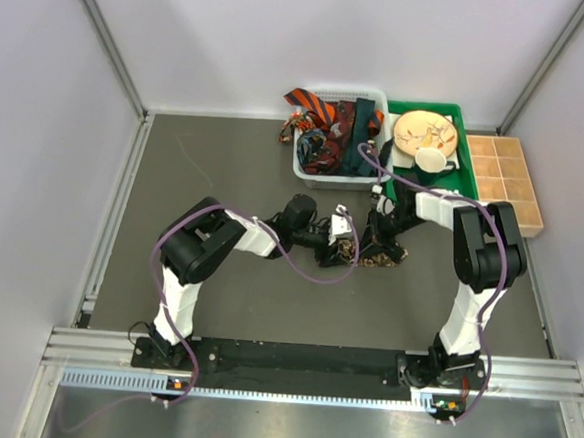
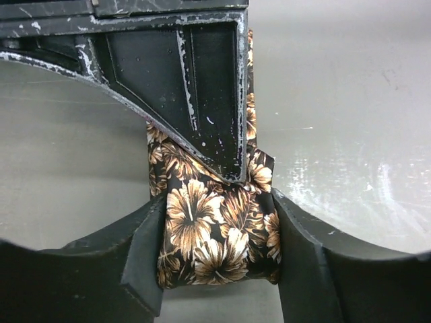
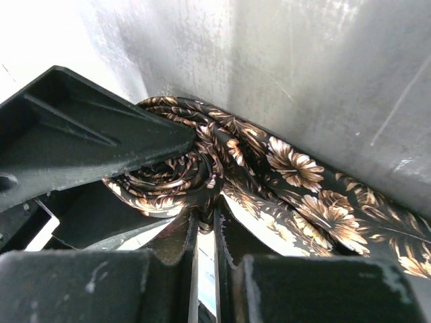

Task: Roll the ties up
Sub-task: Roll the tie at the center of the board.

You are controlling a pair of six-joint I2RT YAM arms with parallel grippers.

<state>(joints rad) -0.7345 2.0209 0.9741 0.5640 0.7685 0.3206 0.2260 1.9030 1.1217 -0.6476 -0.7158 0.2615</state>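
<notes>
The brown-black flowered tie (image 1: 385,256) lies partly rolled at the middle of the table. My left gripper (image 1: 344,245) is closing on the rolled end (image 2: 209,235), one finger (image 2: 145,262) on each side of it. My right gripper (image 1: 380,231) meets it from the right and is shut on a fold of the same tie (image 3: 202,175) at the roll's core; the loose length (image 3: 316,202) trails away to the right. The right gripper's finger (image 2: 195,81) covers the tie's upper part in the left wrist view. Orange-black striped (image 1: 310,105), dark red (image 1: 325,153) and dark teal (image 1: 363,134) ties sit in the basket.
The white mesh basket (image 1: 301,165) stands behind the grippers. To its right is a green tray (image 1: 463,166) with a plate (image 1: 423,133) and a white cup (image 1: 432,161). A wooden compartment box (image 1: 505,179) stands at the far right.
</notes>
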